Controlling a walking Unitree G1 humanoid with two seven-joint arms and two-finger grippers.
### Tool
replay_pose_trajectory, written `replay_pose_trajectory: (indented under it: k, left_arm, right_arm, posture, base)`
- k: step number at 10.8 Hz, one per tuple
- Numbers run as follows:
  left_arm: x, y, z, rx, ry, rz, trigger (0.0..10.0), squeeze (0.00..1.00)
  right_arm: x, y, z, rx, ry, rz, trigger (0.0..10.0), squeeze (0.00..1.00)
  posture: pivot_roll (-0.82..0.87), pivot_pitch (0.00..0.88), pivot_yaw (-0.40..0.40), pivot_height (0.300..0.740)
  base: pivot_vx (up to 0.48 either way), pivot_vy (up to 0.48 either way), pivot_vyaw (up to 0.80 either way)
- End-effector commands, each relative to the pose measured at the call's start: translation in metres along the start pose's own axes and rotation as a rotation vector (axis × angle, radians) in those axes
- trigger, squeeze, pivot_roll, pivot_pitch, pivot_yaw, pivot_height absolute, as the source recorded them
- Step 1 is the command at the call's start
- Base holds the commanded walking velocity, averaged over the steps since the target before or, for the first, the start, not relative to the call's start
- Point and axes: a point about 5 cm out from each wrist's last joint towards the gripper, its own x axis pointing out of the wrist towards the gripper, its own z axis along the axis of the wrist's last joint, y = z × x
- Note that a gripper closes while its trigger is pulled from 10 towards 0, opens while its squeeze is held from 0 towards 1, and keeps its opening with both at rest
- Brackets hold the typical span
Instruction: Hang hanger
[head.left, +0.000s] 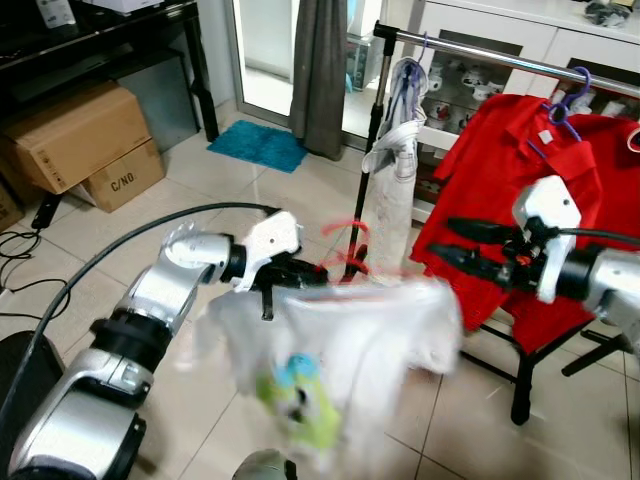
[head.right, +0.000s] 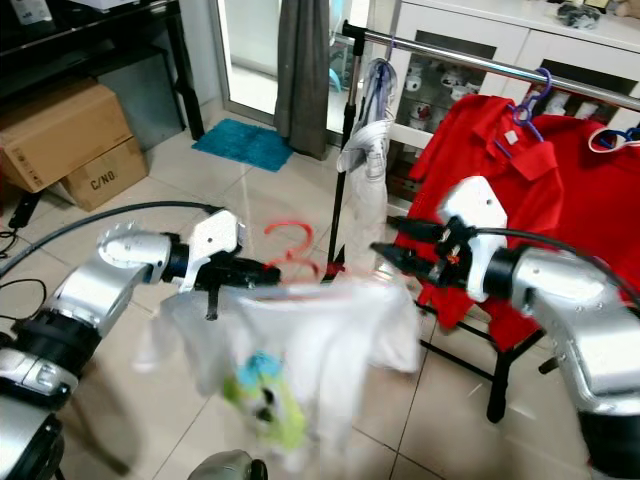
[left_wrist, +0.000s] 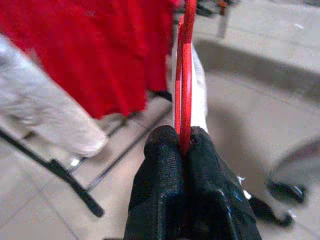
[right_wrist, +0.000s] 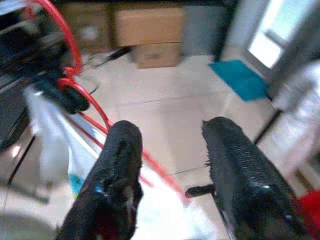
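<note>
The room had a pale tiled floor (head.left: 120, 230) scattered with household clutter. Nearest the robot, a white shirt (head.left: 340, 350) with a green and blue print hung blurred from a red hanger (head.left: 350, 245), low in front of both arms. The left tool (head.left: 300, 272) had its two black fingers (left_wrist: 165, 165) pressed together on the hanger's thin red bar, carrying hanger and shirt in mid-air short of the rack. The right tool (head.left: 465, 245) hovered just beside the shirt's far shoulder with its fingers (right_wrist: 120, 165) spread apart and gripping nothing, the red hanger wire passing beside them. Behind it, red shirts (head.left: 520, 170) on a purple hanger (head.left: 565, 105) hung from the rail of a black clothes rack (head.left: 480, 50), standing between the right arm and the rail. A pale garment (head.left: 395, 170) drooped from the rack's near end beside its upright post. To the left sat stacked cardboard boxes (head.left: 85, 145) under a dark shelf, with black cables on the tiles. Farther back lay a teal mat (head.left: 260, 145) before a grey curtain (head.left: 320, 70), and white cabinets (head.left: 500, 40) stood behind the rack.
</note>
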Motion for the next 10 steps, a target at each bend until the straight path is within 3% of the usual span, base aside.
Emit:
replay_pose_trajectory:
  k: [1, 2, 3, 4, 6, 8, 9, 10]
  left_arm:
    - [-0.002, 0.008, 0.012, 0.013, -0.068, 0.083, 0.0, 0.0]
    - [-0.004, 0.009, 0.014, -0.01, -0.124, 0.117, 0.0, 0.0]
    - [-0.006, 0.006, 0.016, -0.021, -0.172, 0.131, 0.0, 0.0]
    - [-0.006, 0.0, 0.018, -0.046, -0.217, 0.113, 0.0, 0.0]
    - [-0.009, -0.007, 0.017, -0.076, -0.238, 0.074, 0.0, 0.0]
    - [-0.012, -0.013, 0.018, -0.087, -0.241, 0.057, 0.0, 0.0]
    - [-0.013, -0.015, 0.018, -0.089, -0.24, 0.052, 0.0, 0.0]
    - [-0.014, -0.017, 0.018, -0.094, -0.236, 0.042, 0.0, 0.0]
  right_arm:
    - [0.0, 0.001, -0.006, 0.062, 0.034, -0.09, 10.0, 1.0]
    - [0.004, 0.009, -0.015, 0.135, 0.054, -0.176, 10.0, 1.0]
    - [0.011, 0.022, -0.022, 0.2, 0.077, -0.239, 10.0, 0.0]
    - [0.022, 0.028, -0.027, 0.253, 0.103, -0.372, 10.0, 0.0]
    - [0.031, 0.032, -0.027, 0.387, 0.09, -0.49, 10.0, 0.0]
    - [0.033, 0.029, -0.028, 0.432, 0.09, -0.61, 9.5, 0.0]
    - [0.032, 0.025, -0.028, 0.435, 0.083, -0.653, 8.3, 0.0]
    - [0.033, 0.021, -0.024, 0.458, 0.041, -0.685, 4.7, 0.0]
  posture:
    - [0.15, 0.008, 0.012, 0.74]
    - [0.14, 0.01, 0.015, 0.74]
    - [0.14, 0.013, 0.022, 0.74]
    - [0.14, 0.018, 0.028, 0.74]
    - [0.14, 0.02, 0.023, 0.74]
    - [0.15, 0.018, 0.019, 0.74]
    - [0.15, 0.016, 0.018, 0.74]
    - [0.15, 0.014, 0.018, 0.74]
  base:
    - [0.0, 0.0, 0.0]
    - [0.0, 0.0, 0.0]
    - [0.0, 0.0, 0.0]
    - [0.0, 0.0, 0.0]
    - [0.0, 0.0, 0.0]
    - [0.0, 0.0, 0.0]
    - [0.0, 0.0, 0.0]
    - [0.0, 0.0, 0.0]
